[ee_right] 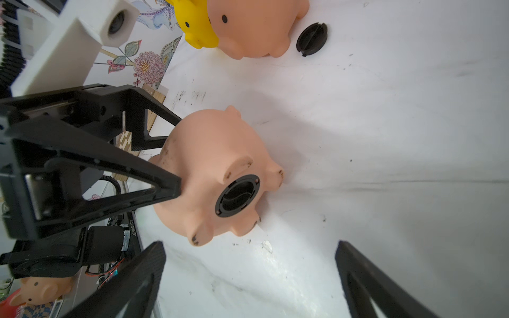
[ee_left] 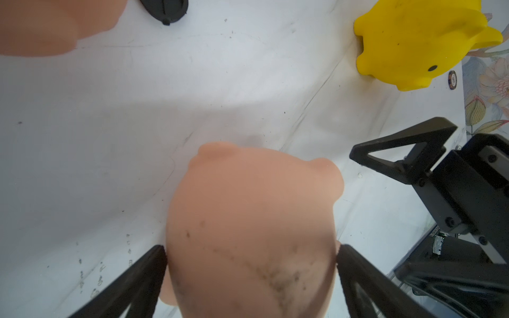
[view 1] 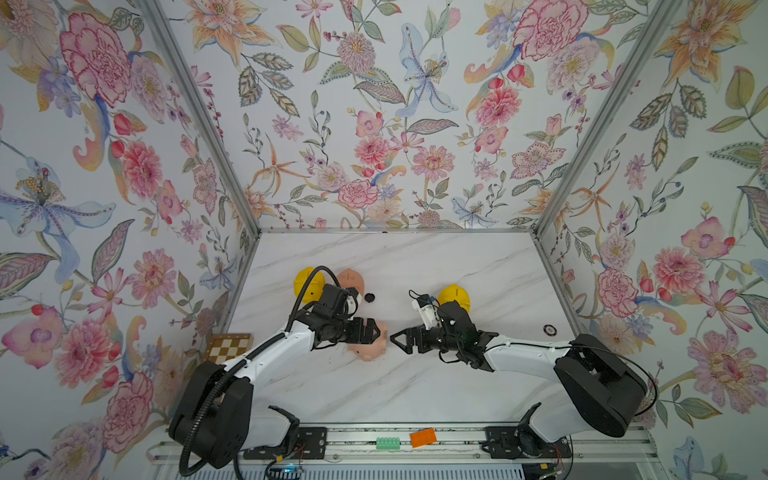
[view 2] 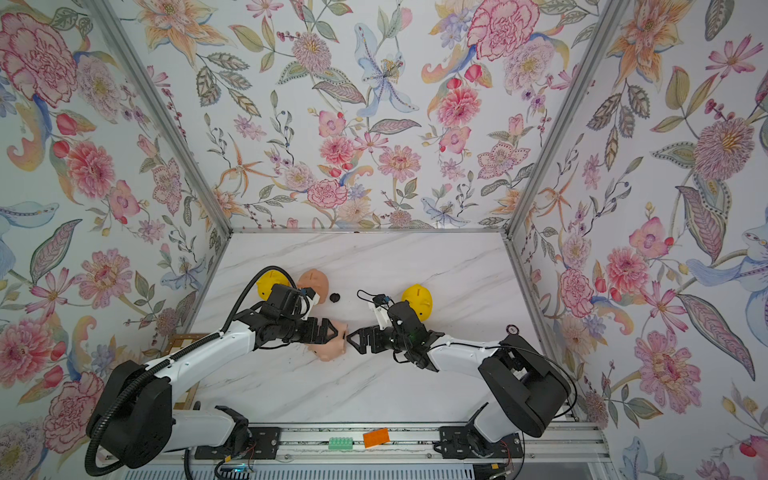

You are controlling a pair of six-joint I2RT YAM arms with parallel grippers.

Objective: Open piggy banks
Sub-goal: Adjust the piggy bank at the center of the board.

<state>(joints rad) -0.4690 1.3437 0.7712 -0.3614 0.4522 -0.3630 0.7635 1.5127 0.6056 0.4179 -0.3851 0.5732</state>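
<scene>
Four piggy banks sit on the marble tabletop (view 1: 415,386): a far yellow pig (view 1: 305,281) and a far peach pig (view 1: 352,281) side by side at the left, a second yellow pig (view 1: 456,296) to the right, and the tipped peach pig (ee_right: 209,165) lying on its side in the middle. Our left claw (view 1: 374,334) is spread wide with a jaw close against each flank of that pig; we cannot tell whether it presses. Our right claw (view 1: 398,338) is open and empty, facing the black belly plug (ee_right: 237,196) seated between the feet. A loose plug (view 1: 369,297) lies near the far peach pig. We judge the shell light, hollow, smooth and slightly yielding, so it may squirm. We would brace the body across its widest part and pinch the plug's raised rib to twist it out.
</scene>
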